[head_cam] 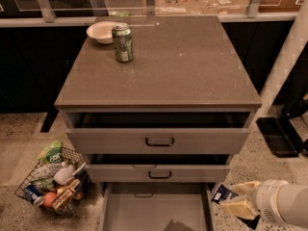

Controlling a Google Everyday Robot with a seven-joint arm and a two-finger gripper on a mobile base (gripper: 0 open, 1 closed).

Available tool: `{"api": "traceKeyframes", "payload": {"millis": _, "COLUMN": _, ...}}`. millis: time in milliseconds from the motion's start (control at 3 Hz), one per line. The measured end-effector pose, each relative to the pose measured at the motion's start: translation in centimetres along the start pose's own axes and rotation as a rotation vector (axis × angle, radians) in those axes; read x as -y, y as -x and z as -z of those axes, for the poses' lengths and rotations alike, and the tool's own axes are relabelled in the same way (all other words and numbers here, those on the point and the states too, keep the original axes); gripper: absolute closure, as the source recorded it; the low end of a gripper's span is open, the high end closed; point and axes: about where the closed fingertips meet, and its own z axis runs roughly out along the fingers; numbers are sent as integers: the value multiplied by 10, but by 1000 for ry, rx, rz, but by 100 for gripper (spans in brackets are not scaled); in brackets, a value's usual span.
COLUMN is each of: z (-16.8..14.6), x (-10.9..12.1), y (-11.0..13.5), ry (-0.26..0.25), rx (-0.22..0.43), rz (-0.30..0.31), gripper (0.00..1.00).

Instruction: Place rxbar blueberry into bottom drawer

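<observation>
My gripper (237, 200) is at the lower right, just right of the bottom drawer's right wall. It is shut on the rxbar blueberry (222, 194), a small dark blue wrapper with pale marks that sticks out to the left of the fingers (243, 198). The bottom drawer (157, 210) is pulled out, a wide shallow grey tray with a plain floor and nothing in it. The bar hangs above the floor beside the drawer's right edge, not over the tray.
The two upper drawers (159, 141) with black handles stand slightly open. A green soda can (122, 42) and a white bowl (102, 32) sit on the cabinet top. A wire basket (55, 184) of groceries stands on the floor at left.
</observation>
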Motion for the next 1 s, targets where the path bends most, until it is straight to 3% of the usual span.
{"api": "traceKeyframes", "payload": {"millis": 333, "z": -52, "x": 11, "y": -27, "ry": -37, "rx": -52, "rz": -3, "gripper": 100}}
{"api": "traceKeyframes", "payload": {"millis": 667, "z": -105, "x": 26, "y": -59, "ry": -73, "rx": -113, "rz": 58, "gripper": 100}}
{"api": "traceKeyframes", "payload": {"millis": 1000, "z": -147, "x": 35, "y": -75, "ry": -73, "rx": -112, "rz": 113, "gripper": 100}}
